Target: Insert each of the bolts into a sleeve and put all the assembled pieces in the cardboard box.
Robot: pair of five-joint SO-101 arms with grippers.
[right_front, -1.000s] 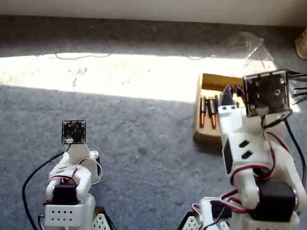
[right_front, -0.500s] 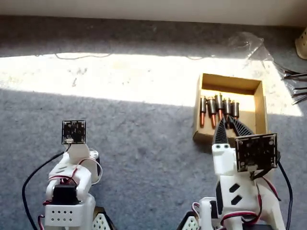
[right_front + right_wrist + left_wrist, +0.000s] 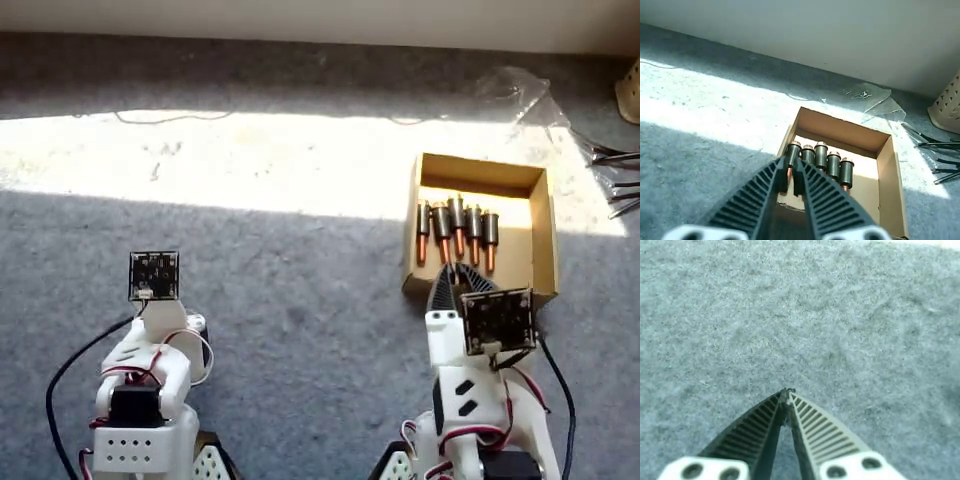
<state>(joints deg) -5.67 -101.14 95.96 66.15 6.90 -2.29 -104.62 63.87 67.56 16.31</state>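
High view: the right arm has drawn back from over the cardboard box [image 3: 484, 174] within the last second and now sits folded at the lower right of the frame, with the right gripper [image 3: 458, 272] just at the box's near edge. The pull-back has uncovered five assembled pieces [image 3: 458, 225], dark sleeves with copper bolt shanks showing, lying side by side in a row inside the box at right of centre. The left arm [image 3: 150, 370] at lower left has not moved. A clear plastic bag [image 3: 510, 95] lies on the grey carpet beyond the box. Left wrist view: the left gripper [image 3: 786, 392] has its claw pressed together, tips meeting, pinching nothing above bare carpet [image 3: 850, 315]. Right wrist view: the right gripper [image 3: 790, 167] has its claw drawn almost together, empty, and points at the box [image 3: 842, 131] and the row of pieces [image 3: 821, 157] in mid-frame. The retreat with an empty claw suggests the last piece has been delivered and the task is finished or nearly so.
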